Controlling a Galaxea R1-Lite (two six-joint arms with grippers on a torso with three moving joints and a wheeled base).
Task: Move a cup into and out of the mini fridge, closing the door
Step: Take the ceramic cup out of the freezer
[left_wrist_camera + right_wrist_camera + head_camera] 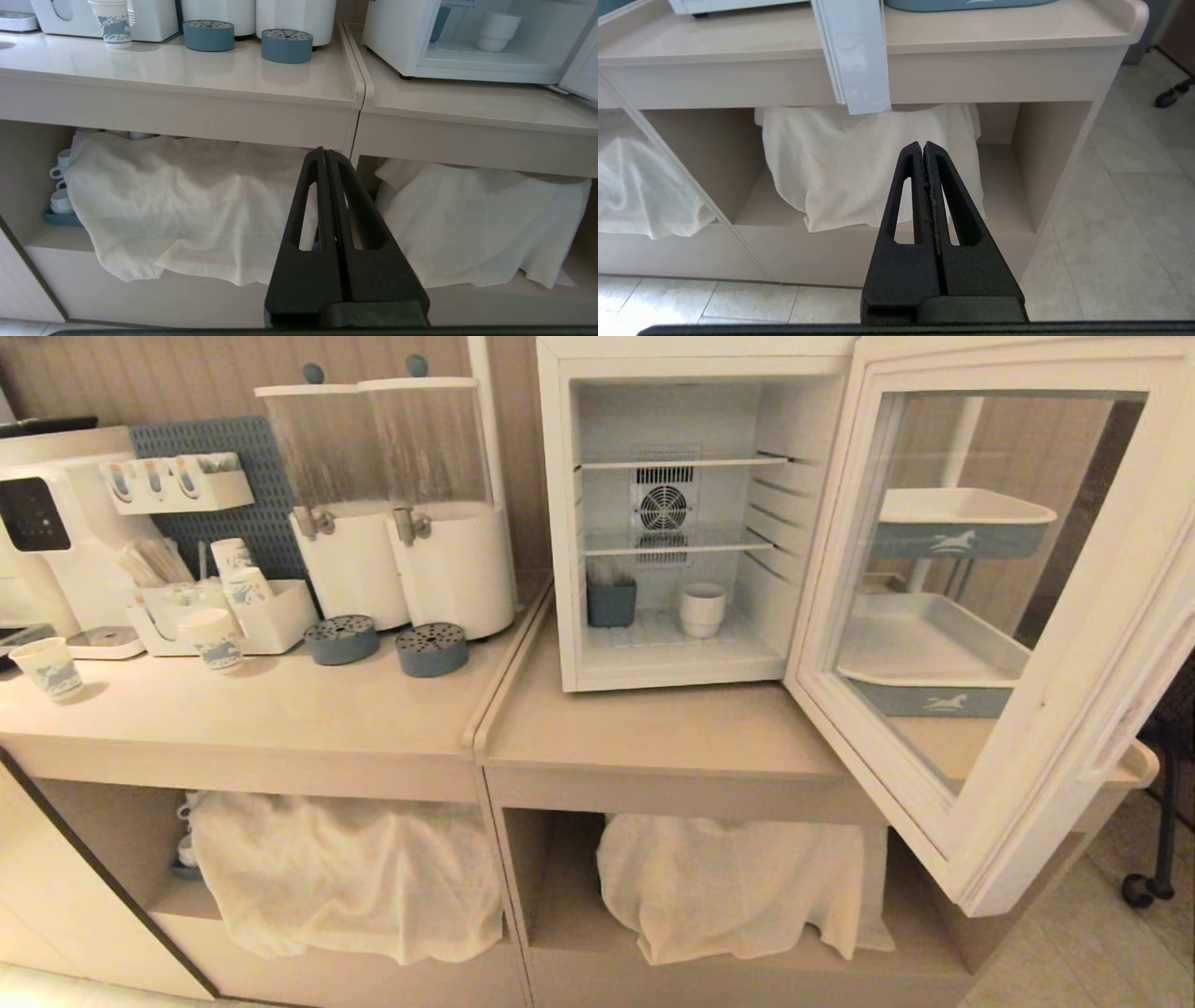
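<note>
Sitting upright on the floor of the mini fridge (667, 523), the cup (702, 609) is resting toward the right of the bottom compartment, apart from a dark blue-grey container (611, 600) that is standing near the left wall. Both are under the lower of two wire shelves (677, 539), and both shelves are lying bare, so the cup looks placed low where a reach from the front would meet it most easily. The door (1004, 616) is swinging wide to the robot's right, its lower corner hanging past the tabletop (653, 728) edge, which is leaving the whole interior open to an approach; judged from this, the cup is in and taking it out and shutting the door are yet to be done.

Outward from the fridge, two white drink dispensers (401, 504) are standing with two round blue drip trays (431, 649) in front of their taps. At least four printed paper cups (213, 637) are showing near the left end. Behind the door glass, two stacked white-and-blue trays (952, 523) are visible. Below, two white cloths (345, 873) are draping over the two lower shelf bays, probably covering stored crockery.

Neither arm is appearing in the head view. The left end effector (327, 151) is clenched on nothing, pointing at the lower shelf; the right end effector (923, 145) is likewise clenched and empty, below the door's corner.
</note>
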